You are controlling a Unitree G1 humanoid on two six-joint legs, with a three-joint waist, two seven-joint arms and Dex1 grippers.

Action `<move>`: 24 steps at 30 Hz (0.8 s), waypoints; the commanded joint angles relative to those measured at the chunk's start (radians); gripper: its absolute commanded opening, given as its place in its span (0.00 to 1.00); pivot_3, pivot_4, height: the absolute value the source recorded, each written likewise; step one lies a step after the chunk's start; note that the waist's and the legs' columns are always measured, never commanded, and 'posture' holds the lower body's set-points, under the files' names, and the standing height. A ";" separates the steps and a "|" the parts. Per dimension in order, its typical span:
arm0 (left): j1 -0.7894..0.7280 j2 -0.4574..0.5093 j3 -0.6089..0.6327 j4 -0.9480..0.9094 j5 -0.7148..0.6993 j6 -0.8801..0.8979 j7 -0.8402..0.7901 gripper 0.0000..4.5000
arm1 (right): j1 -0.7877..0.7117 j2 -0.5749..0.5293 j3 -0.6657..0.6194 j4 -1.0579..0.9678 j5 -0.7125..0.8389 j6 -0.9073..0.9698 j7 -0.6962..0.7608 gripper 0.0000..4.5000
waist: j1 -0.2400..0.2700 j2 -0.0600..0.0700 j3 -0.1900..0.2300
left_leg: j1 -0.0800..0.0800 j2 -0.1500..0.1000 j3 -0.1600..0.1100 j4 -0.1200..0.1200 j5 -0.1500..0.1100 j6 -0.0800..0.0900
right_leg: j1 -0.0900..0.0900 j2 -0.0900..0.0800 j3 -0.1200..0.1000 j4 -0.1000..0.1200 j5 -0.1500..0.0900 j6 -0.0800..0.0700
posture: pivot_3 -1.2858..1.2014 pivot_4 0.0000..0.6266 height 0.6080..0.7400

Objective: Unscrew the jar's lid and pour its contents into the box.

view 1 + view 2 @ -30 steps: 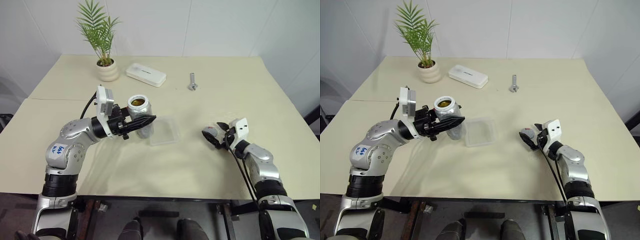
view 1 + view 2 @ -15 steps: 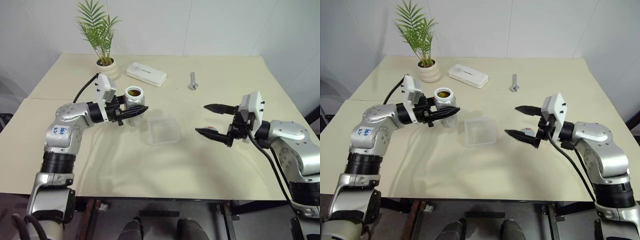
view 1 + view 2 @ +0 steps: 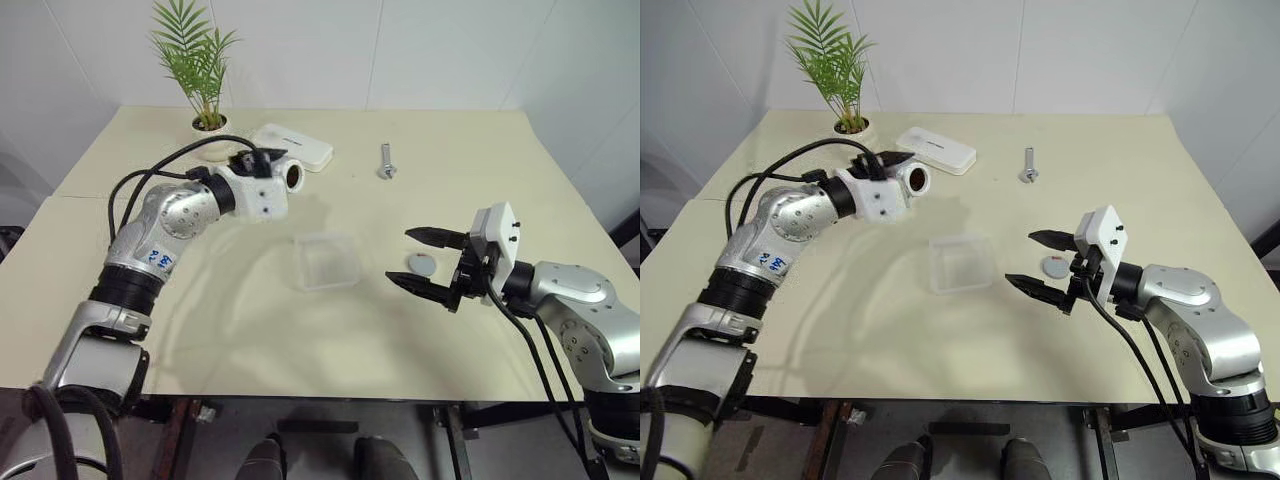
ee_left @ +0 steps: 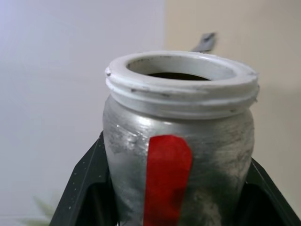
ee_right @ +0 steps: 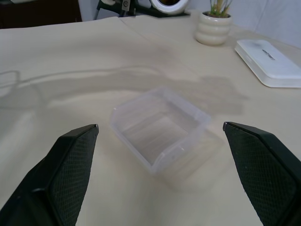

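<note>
The jar (image 4: 178, 155), lidless, dark contents inside, is clamped in the left pincer (image 3: 268, 165); right pincer (image 3: 420, 260) apart.

- The box (image 3: 328, 260) sits mid-tabletop (image 3: 450, 170) with bare surface on all 4 sides; its open top has nothing over it.
- The left gripper (image 3: 262, 158), clamped on the tilted jar (image 3: 292, 176), hangs above the tabletop between the box and the white case (image 3: 292, 147), crowding the far-left approach.
- The right gripper (image 3: 422, 262), fingers spread wide, hovers just right of the box, the lid (image 3: 422, 264) lying on the tabletop there.
- The plant pot (image 3: 207, 125) and a wrench (image 3: 384, 160) stand along the far side, well apart from the box.
</note>
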 commanded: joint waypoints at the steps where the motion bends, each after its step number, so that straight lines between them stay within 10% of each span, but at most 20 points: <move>1: -0.036 0.027 -0.121 -0.013 0.319 -0.016 0.309 0.45 | -0.006 0.017 -0.013 -0.039 0.014 -0.004 -0.022 0.99 | 0.001 0.000 0.000 | 0.000 0.000 0.001 0.000 0.000 0.000 | 0.000 0.000 0.001 0.000 0.000 0.001 | 0.52 0.24 1.00; 10: -0.075 -0.014 -0.220 0.056 0.527 0.110 0.505 0.45 | -0.006 0.056 -0.015 -0.040 0.023 -0.005 -0.052 0.99 | 0.002 0.000 0.000 | 0.000 -0.001 0.001 0.000 0.000 0.001 | 0.000 0.000 0.001 0.001 0.001 0.002 | 0.52 0.24 1.00; 24: 0.002 -0.026 -0.129 0.045 0.344 0.108 0.310 0.45 | 0.012 0.073 -0.009 -0.044 0.033 -0.021 -0.032 0.99 | -0.001 0.000 0.000 | 0.000 -0.001 0.001 0.001 0.000 0.001 | -0.001 0.000 0.001 0.003 0.001 0.002 | 0.52 0.24 1.00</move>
